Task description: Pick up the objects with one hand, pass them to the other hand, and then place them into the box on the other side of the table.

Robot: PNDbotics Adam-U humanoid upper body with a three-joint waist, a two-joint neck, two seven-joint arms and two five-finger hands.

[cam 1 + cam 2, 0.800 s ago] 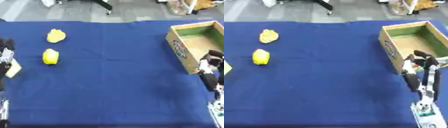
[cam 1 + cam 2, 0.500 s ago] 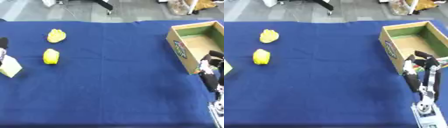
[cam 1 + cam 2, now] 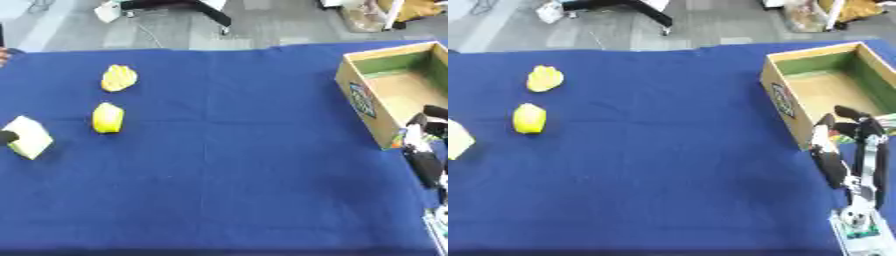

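Observation:
Two yellow objects lie on the left of the blue cloth: a lumpy one (image 3: 119, 78) farther back and a smoother one (image 3: 108, 117) nearer. A pale yellow-white block (image 3: 28, 136) rests at the left edge, and a dark tip of my left hand (image 3: 6, 136) shows at its left side; the remainder of that hand is out of view. The open cardboard box (image 3: 785, 102), green inside, stands at the right. My right hand (image 3: 859, 172) stands just in front of the box's near corner, fingers up and bent over to the left, holding nothing.
The blue cloth (image 3: 245, 165) covers the whole table. Beyond its far edge are grey floor and a black chair base (image 3: 188, 6). A small green-and-white item (image 3: 859, 231) shows at the lower right below my right wrist.
My left hand has drawn back to the left and nearly out of view, and the pale block stays on the cloth. The right hand has hardly moved.

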